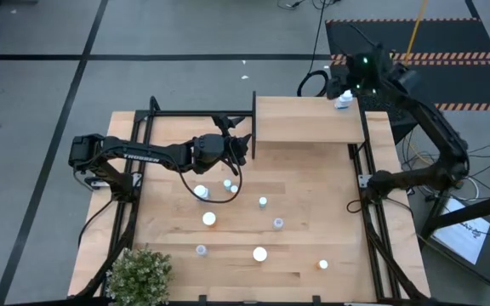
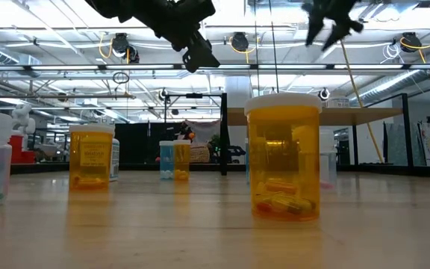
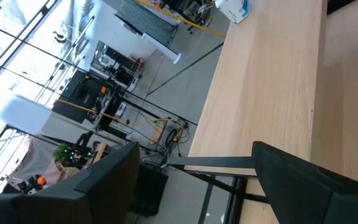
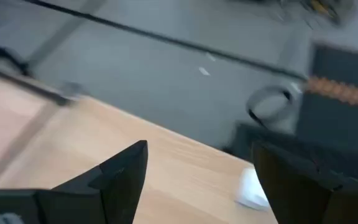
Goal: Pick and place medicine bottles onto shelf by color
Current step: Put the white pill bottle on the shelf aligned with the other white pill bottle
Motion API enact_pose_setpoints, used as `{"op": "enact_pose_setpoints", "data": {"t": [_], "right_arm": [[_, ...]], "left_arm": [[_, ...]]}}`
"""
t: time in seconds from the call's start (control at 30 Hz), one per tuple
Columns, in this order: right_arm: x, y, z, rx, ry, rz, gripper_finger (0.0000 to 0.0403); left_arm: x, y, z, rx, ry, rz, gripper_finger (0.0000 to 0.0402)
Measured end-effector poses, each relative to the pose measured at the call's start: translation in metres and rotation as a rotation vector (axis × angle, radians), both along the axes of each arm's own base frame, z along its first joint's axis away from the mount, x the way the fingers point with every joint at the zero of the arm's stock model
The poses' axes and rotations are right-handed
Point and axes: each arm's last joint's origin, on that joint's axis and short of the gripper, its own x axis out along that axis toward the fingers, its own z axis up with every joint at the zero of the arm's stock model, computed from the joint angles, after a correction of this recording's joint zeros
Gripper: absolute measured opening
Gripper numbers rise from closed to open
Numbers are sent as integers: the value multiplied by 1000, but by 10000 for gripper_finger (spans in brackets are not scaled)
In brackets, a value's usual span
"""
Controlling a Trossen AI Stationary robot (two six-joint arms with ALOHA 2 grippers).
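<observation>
High view: bottles [image 1: 260,253] dot the light-wood table [image 1: 304,246]; both arms' jaws open.

Orange medicine bottles [image 2: 284,158] with white caps stand on the light-wood table [image 1: 304,183].

Grey carpeted floor [image 1: 185,34] crossed by black tape lines, black mat with orange-striped edge [image 1: 449,42] upper right, bright ceiling lights on silver rails [image 2: 66,67] overhead

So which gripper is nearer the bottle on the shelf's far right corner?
The right. The right gripper hovers open beside the bottle on the shelf. The left gripper is across the shelf, at its left edge, above the table.
</observation>
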Motion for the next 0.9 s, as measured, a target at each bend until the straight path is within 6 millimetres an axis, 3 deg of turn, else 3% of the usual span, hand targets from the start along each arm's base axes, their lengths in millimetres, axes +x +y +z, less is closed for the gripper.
{"op": "enact_pose_setpoints", "data": {"t": [0.2,0.33,0.6,0.9], "right_arm": [[34,50,9,-169,-106,320,269],[57,75,-4,-282,-151,510,261],[83,109,-51,-416,-192,730,243],[92,126,-123,-418,-121,848,231]], "left_arm": [[0,0,0,-9,-9,0,310],[0,-4,-1,-16,2,-11,310],[-1,-31,-5,-30,60,-52,310],[-37,-50,11,-249,75,-110,310]]}}
